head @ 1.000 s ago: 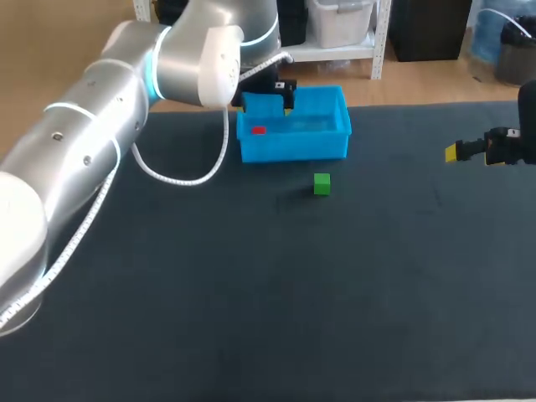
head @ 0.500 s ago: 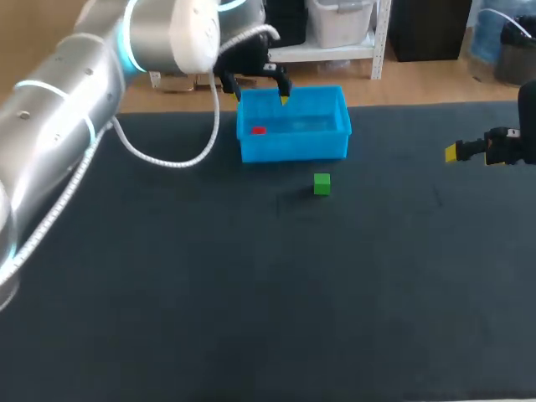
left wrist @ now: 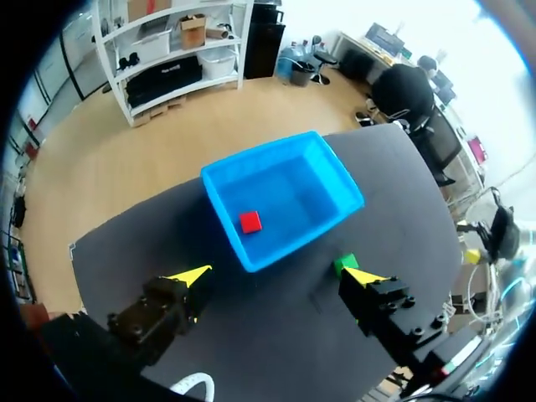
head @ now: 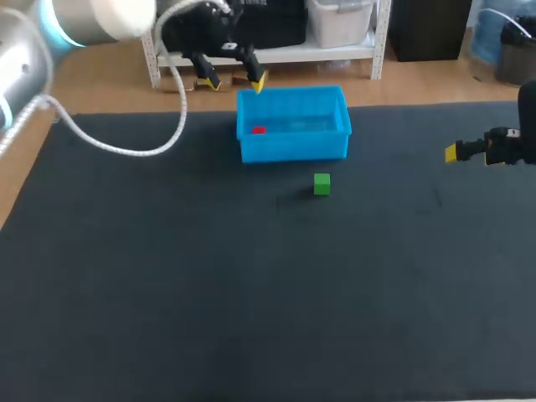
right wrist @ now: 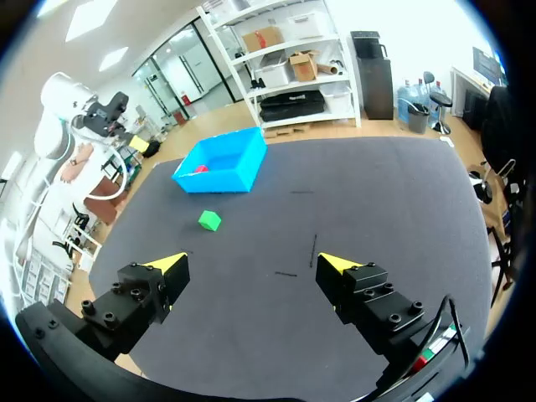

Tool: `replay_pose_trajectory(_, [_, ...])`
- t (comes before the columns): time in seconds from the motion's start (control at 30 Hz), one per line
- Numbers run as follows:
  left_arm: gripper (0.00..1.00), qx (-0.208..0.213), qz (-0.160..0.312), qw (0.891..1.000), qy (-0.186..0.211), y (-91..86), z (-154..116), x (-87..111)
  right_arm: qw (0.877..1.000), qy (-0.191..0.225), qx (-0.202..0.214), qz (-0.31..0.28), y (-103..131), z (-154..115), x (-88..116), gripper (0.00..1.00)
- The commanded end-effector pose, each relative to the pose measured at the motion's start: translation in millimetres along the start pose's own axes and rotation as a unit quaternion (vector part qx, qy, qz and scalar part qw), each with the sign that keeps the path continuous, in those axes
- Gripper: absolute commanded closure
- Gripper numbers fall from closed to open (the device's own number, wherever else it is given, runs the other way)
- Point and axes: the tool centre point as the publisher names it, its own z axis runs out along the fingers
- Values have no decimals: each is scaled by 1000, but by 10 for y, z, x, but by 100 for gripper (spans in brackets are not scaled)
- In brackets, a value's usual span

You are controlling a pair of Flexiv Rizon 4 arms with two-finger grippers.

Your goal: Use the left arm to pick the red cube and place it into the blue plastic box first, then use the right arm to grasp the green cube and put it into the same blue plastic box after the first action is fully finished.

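The left gripper (left wrist: 277, 275) hung high over the back left corner of the open blue plastic box (head: 293, 151), its yellow-tipped fingers spread wide, holding nothing and touching nothing; the small red cube (head: 258, 130) lay inside the box, near its left end; the small green cube (head: 322, 184) sat on the dark table (head: 251, 293) near the box's front wall, apart from it; the right gripper (right wrist: 251, 262) stood wide open and empty over the table's right side, well apart from both cubes.

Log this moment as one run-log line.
red cube: in blue box | green cube: on table, outside box | left gripper: open, empty | right gripper: open, empty, apart from green cube | step one done
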Motion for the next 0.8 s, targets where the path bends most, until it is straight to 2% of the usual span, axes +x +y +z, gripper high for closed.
replay_pose_trajectory(0.03, [0,-2,1,976,-217,-33,-201,1131,1000,0,-1,0,-5,2,-1,0])
replay_pose_trajectory(0.37, [0,26,2,966,-259,-32,-340,1843,1000,0,-1,0,-5,2,-1,0])
replay_pose_trajectory(0.5, [0,32,2,961,-273,-1,-353,2054,1000,0,-1,0,-5,2,-1,0])
replay_pose_trajectory(0.63, [0,39,9,955,-295,50,-394,2209,1000,0,-1,0,-5,2,-1,0])
replay_pose_trajectory(0.8, [0,46,4,948,-314,158,-490,2266,1000,0,-1,0,-5,2,-1,0])
